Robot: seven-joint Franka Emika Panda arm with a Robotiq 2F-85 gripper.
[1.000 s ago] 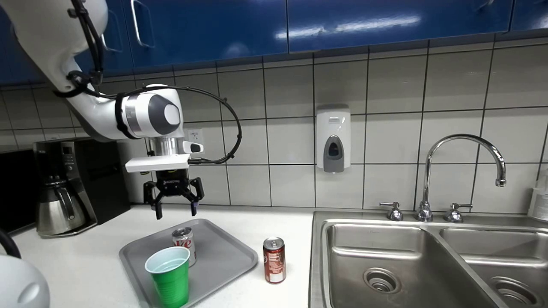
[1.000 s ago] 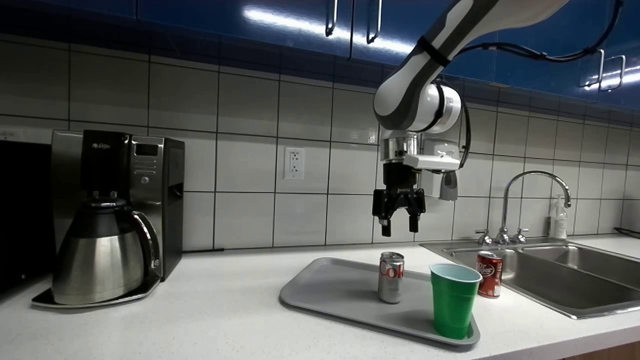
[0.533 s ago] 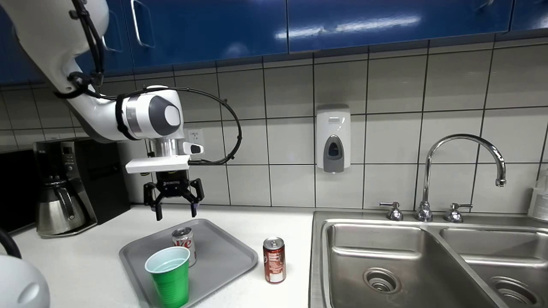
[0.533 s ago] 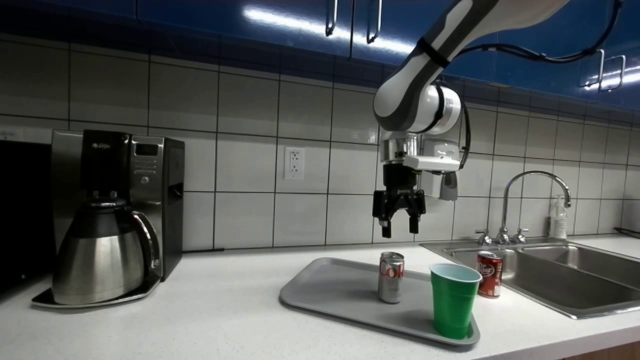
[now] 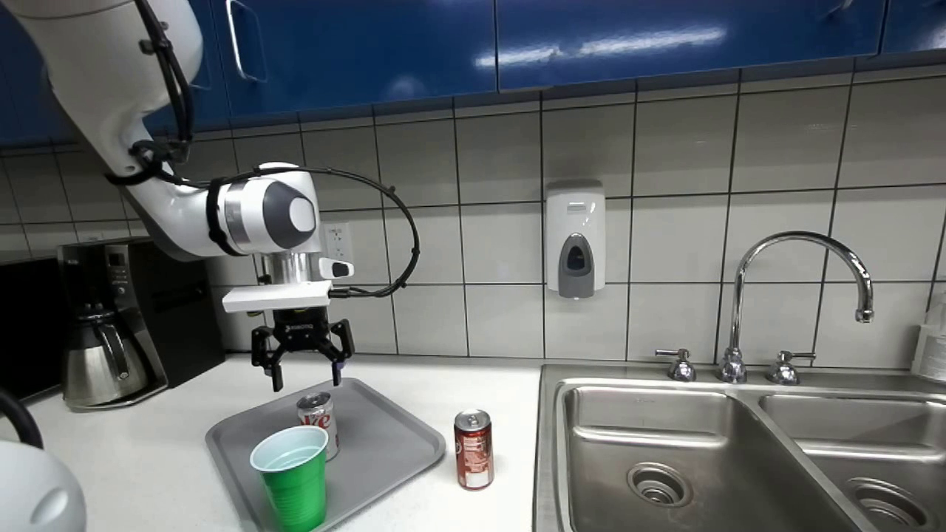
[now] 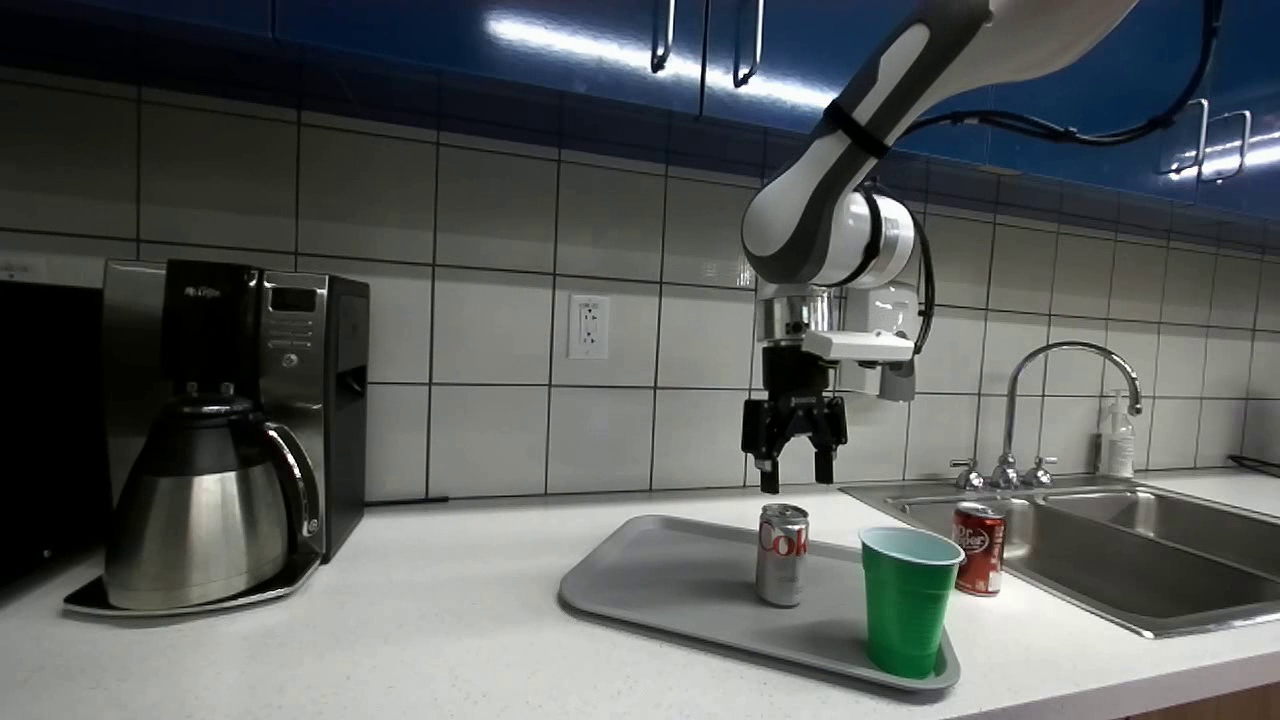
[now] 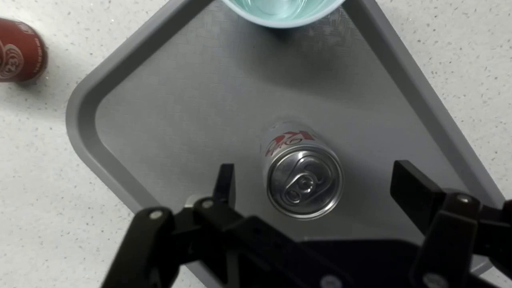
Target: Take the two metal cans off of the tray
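The grey tray (image 5: 384, 432) lies on the counter; it also shows in the wrist view (image 7: 180, 100). The silver can with red lettering (image 6: 781, 565) stands upright on the tray. Its top shows in the wrist view (image 7: 306, 184), between the finger pads and touching neither. The dark red can (image 5: 474, 454) stands upright on the counter beside the tray, off it; it also shows in an exterior view (image 6: 980, 550) and at the wrist view's left edge (image 7: 20, 50). My gripper (image 6: 797, 476) is open and empty, pointing down above the silver can.
A green cup (image 6: 908, 610) stands on the tray near the silver can; its rim shows at the top of the wrist view (image 7: 280, 22). The sink (image 5: 658, 443) lies beyond the red can. A coffee maker (image 6: 240, 430) stands at the other end.
My gripper has moved down a little toward the silver can, mostly in the last half second, staying open. The cans, the cup and the tray have not moved.
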